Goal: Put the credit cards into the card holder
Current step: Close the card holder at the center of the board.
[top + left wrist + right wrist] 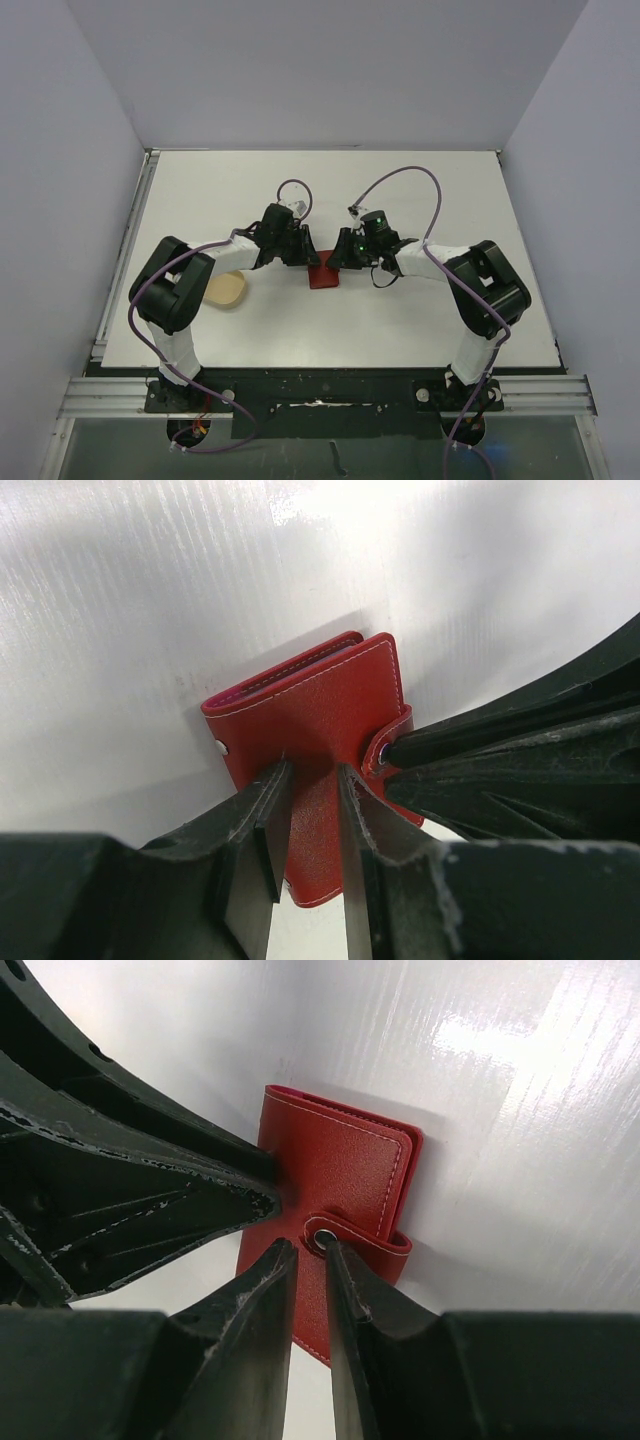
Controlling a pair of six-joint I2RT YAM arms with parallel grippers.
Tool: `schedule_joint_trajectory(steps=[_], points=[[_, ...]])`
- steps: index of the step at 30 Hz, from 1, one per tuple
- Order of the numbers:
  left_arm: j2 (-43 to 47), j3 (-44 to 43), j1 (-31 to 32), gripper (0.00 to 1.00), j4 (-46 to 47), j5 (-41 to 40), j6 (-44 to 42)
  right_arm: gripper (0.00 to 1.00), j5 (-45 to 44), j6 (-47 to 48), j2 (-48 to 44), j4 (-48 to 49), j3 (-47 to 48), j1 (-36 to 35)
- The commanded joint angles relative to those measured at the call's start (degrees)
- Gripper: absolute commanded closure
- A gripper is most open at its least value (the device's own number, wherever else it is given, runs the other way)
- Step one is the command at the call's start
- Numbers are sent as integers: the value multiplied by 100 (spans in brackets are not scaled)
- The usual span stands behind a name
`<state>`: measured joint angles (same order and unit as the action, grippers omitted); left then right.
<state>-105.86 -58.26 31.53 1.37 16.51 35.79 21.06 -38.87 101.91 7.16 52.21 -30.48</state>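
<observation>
Leftmost, tan oval dish (226, 291): near left on the white table (420, 190), well apart from the work; no cards visible on it.
Left gripper (312, 770): jaws narrowly parted, tips down on the cover's left part, seemingly to pin it; nothing between them.
Red card holder (324, 276): table centre, flat, folded shut, snap fastened.
Right gripper (312, 1244): narrow, tips flanking the snap tab (372, 1240), likely to unfasten it; whether it grips, I cannot tell.
Credit cards: unseen in any view.
</observation>
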Motion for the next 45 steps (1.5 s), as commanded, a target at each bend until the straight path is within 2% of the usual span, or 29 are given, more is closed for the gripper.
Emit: schedule_joint_trajectory(steps=[1, 20, 31, 45], points=[[-16, -19, 26, 76, -268, -290, -90, 80, 131, 146, 77, 62, 236, -85], [-54, 15, 36, 76, -312, -411, -107, 80, -270, 483, -461, -551, 601, 22], [-54, -1, 53, 76, -312, -416, -118, 79, -497, 448, -279, -770, 649, 26], [-48, -9, 78, 76, -339, -432, -107, 79, -305, 373, 75, -606, 633, -133]])
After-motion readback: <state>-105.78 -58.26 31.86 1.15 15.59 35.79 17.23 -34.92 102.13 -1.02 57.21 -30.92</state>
